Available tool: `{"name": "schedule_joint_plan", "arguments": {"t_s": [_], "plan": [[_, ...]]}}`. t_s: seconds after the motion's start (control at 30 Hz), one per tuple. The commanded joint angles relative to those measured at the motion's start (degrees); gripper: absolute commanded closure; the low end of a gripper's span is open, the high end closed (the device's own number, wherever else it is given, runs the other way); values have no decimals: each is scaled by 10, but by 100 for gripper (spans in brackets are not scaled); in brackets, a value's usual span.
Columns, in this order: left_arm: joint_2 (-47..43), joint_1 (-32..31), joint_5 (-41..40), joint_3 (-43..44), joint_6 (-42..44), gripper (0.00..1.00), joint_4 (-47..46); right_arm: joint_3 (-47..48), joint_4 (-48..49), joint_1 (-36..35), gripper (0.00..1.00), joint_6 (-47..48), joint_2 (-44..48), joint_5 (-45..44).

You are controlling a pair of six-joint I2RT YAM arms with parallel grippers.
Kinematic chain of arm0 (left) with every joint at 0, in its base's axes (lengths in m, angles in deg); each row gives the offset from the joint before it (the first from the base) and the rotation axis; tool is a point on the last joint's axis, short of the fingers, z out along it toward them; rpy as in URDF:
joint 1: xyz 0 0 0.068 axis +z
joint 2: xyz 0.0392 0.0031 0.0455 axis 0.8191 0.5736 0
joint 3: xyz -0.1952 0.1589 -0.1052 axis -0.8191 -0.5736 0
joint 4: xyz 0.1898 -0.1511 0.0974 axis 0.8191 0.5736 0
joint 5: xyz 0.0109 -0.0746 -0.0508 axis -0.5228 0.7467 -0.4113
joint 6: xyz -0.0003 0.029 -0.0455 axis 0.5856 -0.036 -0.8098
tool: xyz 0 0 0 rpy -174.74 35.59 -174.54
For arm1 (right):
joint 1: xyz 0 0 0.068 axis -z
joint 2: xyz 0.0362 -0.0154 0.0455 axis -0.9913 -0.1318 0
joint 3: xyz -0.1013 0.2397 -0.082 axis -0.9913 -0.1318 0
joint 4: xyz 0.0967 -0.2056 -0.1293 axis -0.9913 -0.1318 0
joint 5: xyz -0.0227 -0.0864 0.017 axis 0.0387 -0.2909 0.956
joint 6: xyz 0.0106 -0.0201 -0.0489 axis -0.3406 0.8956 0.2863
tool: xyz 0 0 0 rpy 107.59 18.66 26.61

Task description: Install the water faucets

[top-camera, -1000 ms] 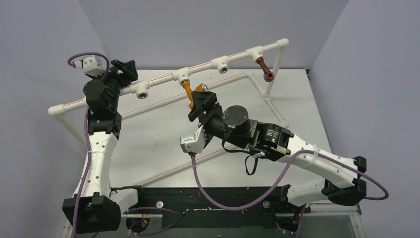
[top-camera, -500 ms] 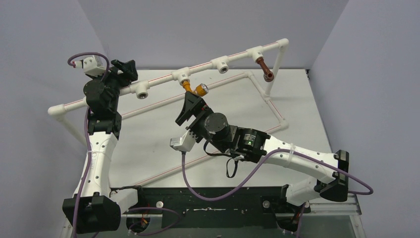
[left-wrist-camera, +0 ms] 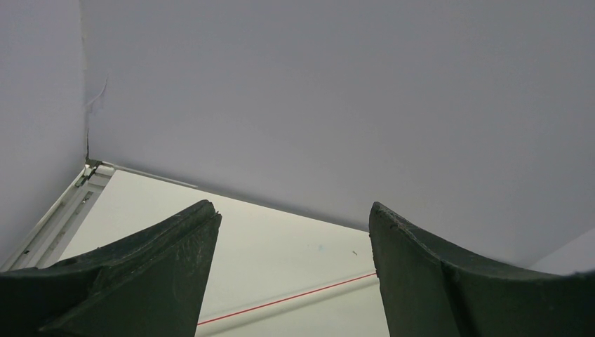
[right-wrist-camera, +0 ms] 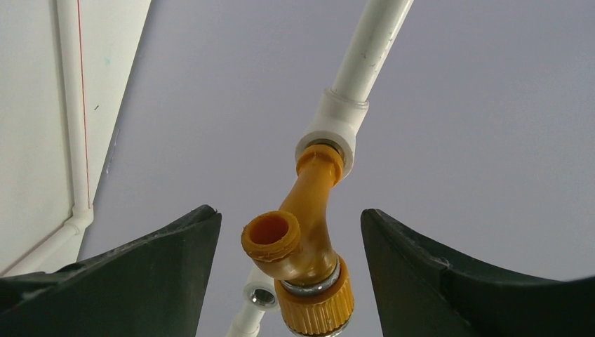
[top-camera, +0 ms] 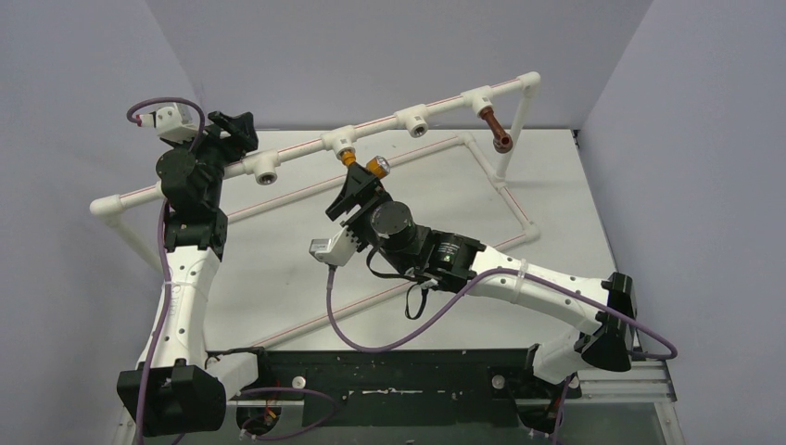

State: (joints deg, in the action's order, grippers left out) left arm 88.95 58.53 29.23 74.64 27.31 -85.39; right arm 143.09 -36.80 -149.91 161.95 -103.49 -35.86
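Note:
The orange-yellow faucet [top-camera: 363, 166] hangs from a white tee socket [top-camera: 341, 145] on the upper pipe of the frame. In the right wrist view it [right-wrist-camera: 303, 239] sits between my open fingers, touching neither. My right gripper [top-camera: 355, 193] is open just below it. The dark reddish-brown faucet [top-camera: 496, 128] hangs from the tee at the right end of the same pipe. My left gripper [top-camera: 234, 130] is open and empty near the pipe's left part; its view shows only its fingers [left-wrist-camera: 140, 274], the table, a lower pipe and the wall.
The white pipe frame [top-camera: 436, 102] has two bare tee sockets, one at the left [top-camera: 267, 171] and one at mid-right [top-camera: 415, 121]. A lower pipe [top-camera: 297, 190] runs across the table. Grey walls close the back and sides.
My right gripper is closing around the orange-yellow faucet after moving down and to the left. The faucet now points its round end to the right. The left arm has not moved.

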Motion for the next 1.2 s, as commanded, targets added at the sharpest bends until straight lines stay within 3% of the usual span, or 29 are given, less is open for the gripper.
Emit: {"name": "schedule_joint_plan", "arguments": {"t_s": [0.0,0.13,0.27,0.4,0.73,1.1,1.17], "plan": [[63,-5,47,-73,9,24,251,-3,79,2,36,-44,-5,-34],[63,-5,47,-73,9,24,252,-9,108,4,53,-79,-8,-55],[62,-5,46,-73,9,24,252,-19,135,3,83,-133,-7,-53],[63,-5,45,-73,10,24,252,-20,158,-1,100,-208,-10,-55],[63,-4,46,-74,9,24,251,-46,270,3,100,-537,2,-58],[63,-4,48,-74,8,24,250,-125,367,66,100,-1087,42,-49],[63,-5,48,-74,8,24,251,-141,385,70,100,-1153,47,-54]]}}
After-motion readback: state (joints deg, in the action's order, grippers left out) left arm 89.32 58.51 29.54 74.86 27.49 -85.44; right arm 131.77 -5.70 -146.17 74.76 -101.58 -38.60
